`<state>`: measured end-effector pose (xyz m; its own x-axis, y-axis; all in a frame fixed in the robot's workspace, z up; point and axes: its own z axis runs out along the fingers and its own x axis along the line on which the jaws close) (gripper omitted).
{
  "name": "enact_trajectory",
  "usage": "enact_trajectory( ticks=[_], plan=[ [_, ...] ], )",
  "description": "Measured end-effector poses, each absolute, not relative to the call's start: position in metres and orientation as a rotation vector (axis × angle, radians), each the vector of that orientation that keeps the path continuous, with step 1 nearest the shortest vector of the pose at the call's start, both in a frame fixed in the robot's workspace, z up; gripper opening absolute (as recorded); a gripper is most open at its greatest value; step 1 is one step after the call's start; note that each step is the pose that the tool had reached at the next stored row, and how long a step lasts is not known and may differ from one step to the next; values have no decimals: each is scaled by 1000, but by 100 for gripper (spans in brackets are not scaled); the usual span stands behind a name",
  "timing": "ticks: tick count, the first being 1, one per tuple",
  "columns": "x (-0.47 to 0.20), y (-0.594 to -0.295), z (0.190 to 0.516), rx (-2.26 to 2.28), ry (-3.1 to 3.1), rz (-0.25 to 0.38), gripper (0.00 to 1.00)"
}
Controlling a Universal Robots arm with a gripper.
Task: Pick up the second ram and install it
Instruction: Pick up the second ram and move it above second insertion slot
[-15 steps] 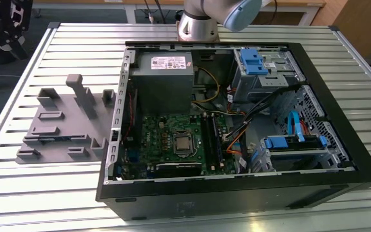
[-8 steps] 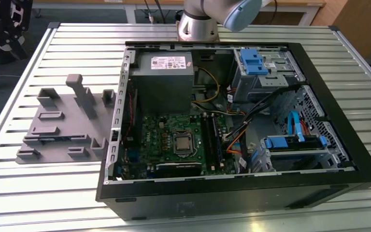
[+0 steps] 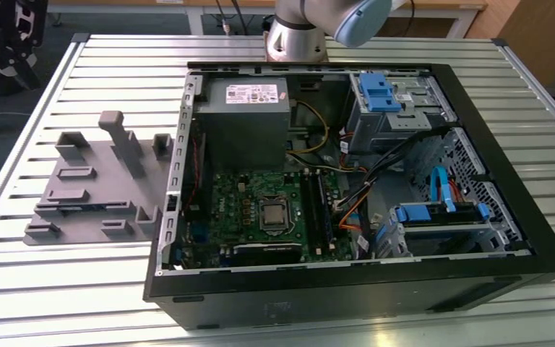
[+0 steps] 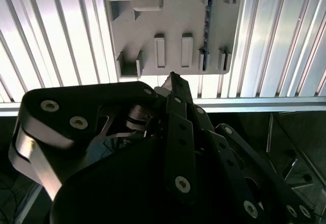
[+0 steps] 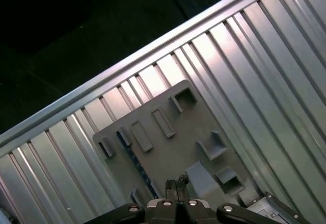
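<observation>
Above the grey fixture block [image 4: 178,10] by the bench [image 4: 51,40] edge, the hand [image 4: 172,79] hung clenched, empty; the second ram [image 4: 206,30] stood in a slot there. Clean picking likely needed straddling its middle squarely.

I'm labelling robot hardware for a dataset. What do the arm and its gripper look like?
In the exterior view the arm is a silver-grey metal cylinder with a pale blue joint cap. In the second wrist view the gripper is matte black, built of flat linkage bars pinned with round silver fasteners, narrowing to a slim tip.

Black, screw-studded gripper [image 4: 173,77]; perhaps silver-blue arm [image 3: 302,32]
</observation>
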<state>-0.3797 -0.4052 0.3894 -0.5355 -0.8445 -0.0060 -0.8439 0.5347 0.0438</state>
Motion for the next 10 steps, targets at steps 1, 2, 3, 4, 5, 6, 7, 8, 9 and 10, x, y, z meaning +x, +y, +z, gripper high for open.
enact_trajectory(
  ticks=[1, 2, 3, 4, 5, 6, 7, 8, 9, 10],
  plan=[
    [-380, -405, 389, 1523, -2729, -64, 11],
    [-380, -405, 389, 1540, -2719, -64, 11],
    [-380, -405, 389, 1557, -2709, -64, 11],
    [-380, -405, 389, 1573, -2699, -64, 11],
    [-380, -405, 389, 1590, -2689, -64, 11],
    [-381, -405, 389, 1607, -2679, -64, 11],
    [-381, -405, 389, 1623, -2669, -63, 11],
    [-381, -405, 389, 1640, -2658, -63, 11],
    [-381, -405, 389, 1656, -2647, -63, 11],
    [-381, -405, 389, 1673, -2637, -63, 11]
  ],
)
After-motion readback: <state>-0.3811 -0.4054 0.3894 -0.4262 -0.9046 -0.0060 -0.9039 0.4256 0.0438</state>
